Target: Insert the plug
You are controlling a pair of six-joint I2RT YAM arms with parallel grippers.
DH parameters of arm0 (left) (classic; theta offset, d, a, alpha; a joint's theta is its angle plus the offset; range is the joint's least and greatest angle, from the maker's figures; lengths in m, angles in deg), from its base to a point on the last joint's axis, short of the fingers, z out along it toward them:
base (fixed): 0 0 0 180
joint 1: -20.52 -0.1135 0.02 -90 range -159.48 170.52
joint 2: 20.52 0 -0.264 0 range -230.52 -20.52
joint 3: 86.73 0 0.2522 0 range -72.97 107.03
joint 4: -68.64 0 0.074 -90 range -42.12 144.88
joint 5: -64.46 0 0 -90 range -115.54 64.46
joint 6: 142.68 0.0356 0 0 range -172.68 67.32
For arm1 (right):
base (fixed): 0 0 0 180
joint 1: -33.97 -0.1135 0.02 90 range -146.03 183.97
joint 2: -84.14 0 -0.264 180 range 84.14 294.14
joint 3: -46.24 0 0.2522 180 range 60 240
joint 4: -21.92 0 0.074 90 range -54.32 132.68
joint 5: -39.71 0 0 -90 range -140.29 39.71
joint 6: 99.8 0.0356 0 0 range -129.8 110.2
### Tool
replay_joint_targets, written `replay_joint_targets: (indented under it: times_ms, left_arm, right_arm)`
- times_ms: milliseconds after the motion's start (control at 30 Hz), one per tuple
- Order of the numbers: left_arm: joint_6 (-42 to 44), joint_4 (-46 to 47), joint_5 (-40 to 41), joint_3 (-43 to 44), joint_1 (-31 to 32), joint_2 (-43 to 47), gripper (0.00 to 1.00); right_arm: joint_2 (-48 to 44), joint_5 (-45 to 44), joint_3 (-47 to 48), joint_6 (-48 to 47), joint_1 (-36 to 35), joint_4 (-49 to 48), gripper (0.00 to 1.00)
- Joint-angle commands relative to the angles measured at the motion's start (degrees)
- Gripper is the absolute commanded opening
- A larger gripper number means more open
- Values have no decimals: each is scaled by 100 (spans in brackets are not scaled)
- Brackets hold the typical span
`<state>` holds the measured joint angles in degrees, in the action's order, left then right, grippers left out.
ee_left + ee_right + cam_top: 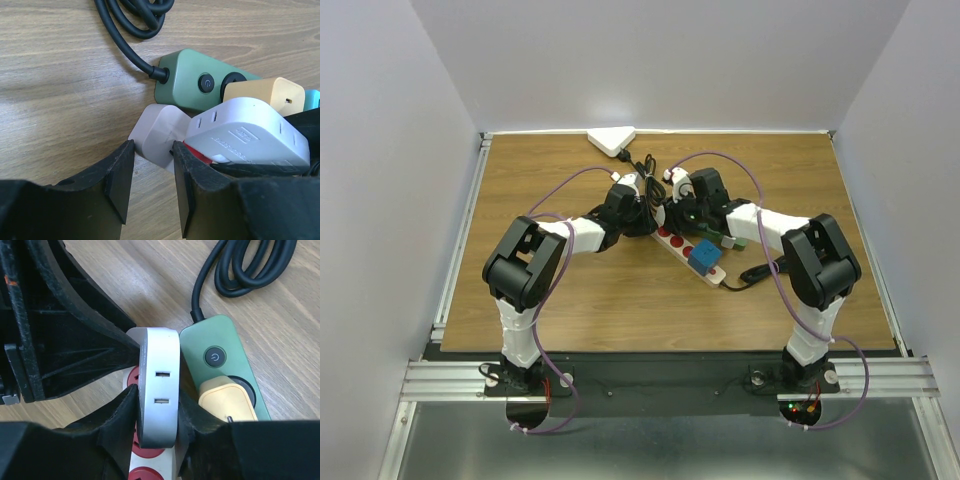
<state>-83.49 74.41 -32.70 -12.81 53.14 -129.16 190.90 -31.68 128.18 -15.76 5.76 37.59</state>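
The grey-white plug point(159, 390) stands over the end socket of a white power strip point(145, 452) that has red sockets. My right gripper point(157, 415) is shut on the plug, one finger pressed on each side. In the left wrist view the same plug point(245, 132) sits on the strip's rounded white end point(157, 135), and my left gripper point(152, 175) is shut on that end. From above, both grippers, left point(638, 215) and right point(675, 215), meet at the strip's far end point(665, 235). Whether the pins are in the socket is hidden.
A green power strip point(220, 350) with a yellow plug point(225, 402) lies right beside the white one. Its black cable point(245, 265) coils just beyond. A blue adapter point(703, 258) sits further down the white strip. A white triangular box point(612, 140) lies at the table's back edge.
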Motion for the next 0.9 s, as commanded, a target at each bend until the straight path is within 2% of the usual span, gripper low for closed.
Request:
replay_joint_targets:
  times_ms: [0,600,867]
  left_arm:
    - [145,-160,-102,57,42,-105,45]
    - [154,-169,-154,22,43,-131,45]
    - [137,-169,-110,-13,43,-122,45]
  right_arm:
    - [82,-15,231,-20,-27,-349,37]
    - [91,-534,90,86,-36,-402,19]
    - [82,-780,-94,191,-27,-552,0]
